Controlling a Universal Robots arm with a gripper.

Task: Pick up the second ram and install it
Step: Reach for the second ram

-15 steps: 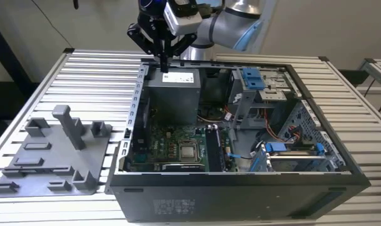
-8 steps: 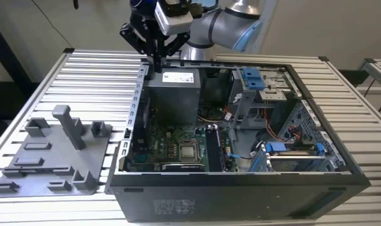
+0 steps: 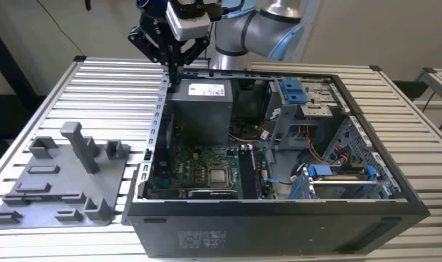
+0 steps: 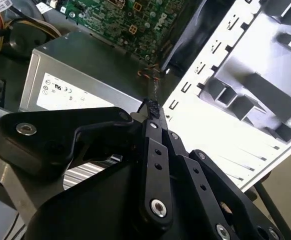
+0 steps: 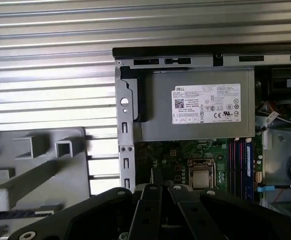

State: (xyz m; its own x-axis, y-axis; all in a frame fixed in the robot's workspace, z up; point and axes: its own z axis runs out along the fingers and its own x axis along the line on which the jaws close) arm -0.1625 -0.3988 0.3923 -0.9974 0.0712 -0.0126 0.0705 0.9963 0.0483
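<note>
1. The gripper [image 3: 174,75] hangs over the rear corner of the open computer case [image 3: 279,224] on the exterior view's left, just above the case wall beside the power supply [image 3: 202,109]; its fingers are clenched, their tips meeting in a point in the second wrist view [image 4: 152,107], with nothing seen between them.
2. The green motherboard [image 3: 199,169] lies on the case floor with the processor [image 3: 219,176] near its middle; just beside the processor, the memory slots [image 5: 239,160] carry long dark strips standing on edge; which of these is the second ram I cannot tell; the gripper is well apart from them.
3. The power supply sits between the gripper and the motherboard, its pale label [image 5: 205,104] facing up.
4. A grey holder tray [image 3: 60,180] with upright posts rests on the slatted metal tabletop [image 3: 104,98], just beside the case on the exterior view's left; no dark strip can be made out on it.
5. Two blue drive brackets [image 3: 294,90] [image 3: 330,170] sit in the case toward the exterior view's right.
</note>
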